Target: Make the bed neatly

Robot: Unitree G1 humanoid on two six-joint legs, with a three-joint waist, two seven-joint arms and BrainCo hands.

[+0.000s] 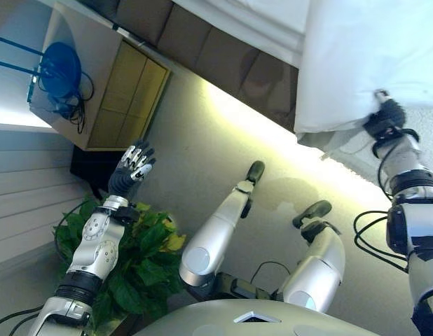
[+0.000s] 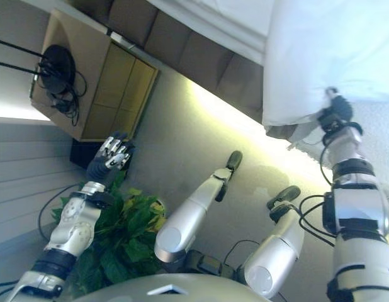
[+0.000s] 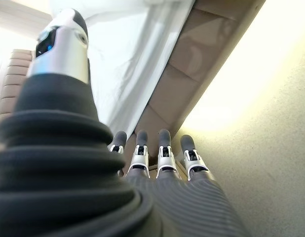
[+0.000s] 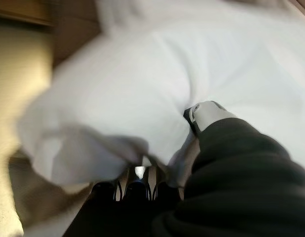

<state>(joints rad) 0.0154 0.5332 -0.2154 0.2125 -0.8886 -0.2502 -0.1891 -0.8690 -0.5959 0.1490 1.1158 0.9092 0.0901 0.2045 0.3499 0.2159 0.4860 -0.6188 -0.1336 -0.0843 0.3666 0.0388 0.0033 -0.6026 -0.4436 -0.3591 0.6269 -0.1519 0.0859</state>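
Observation:
A white duvet (image 1: 363, 63) hangs over the edge of the bed, above the brown padded bed base (image 1: 202, 49). My right hand (image 1: 386, 115) is raised to its lower corner and shut on the cloth; in the right wrist view the white fabric (image 4: 118, 103) bunches over the curled fingers (image 4: 137, 185) and the thumb (image 4: 207, 112) presses into it. My left hand (image 1: 134, 165) is held up in the air at the left, fingers straight and empty, away from the bed. In the left wrist view its fingers (image 3: 162, 153) point toward the white sheet (image 3: 137, 54) and bed base.
A wooden nightstand (image 1: 111, 84) with a blue object and cables (image 1: 59, 70) stands beside the bed. A green potted plant (image 1: 136, 259) is under my left arm. Beige carpet (image 1: 223, 154) lies between them.

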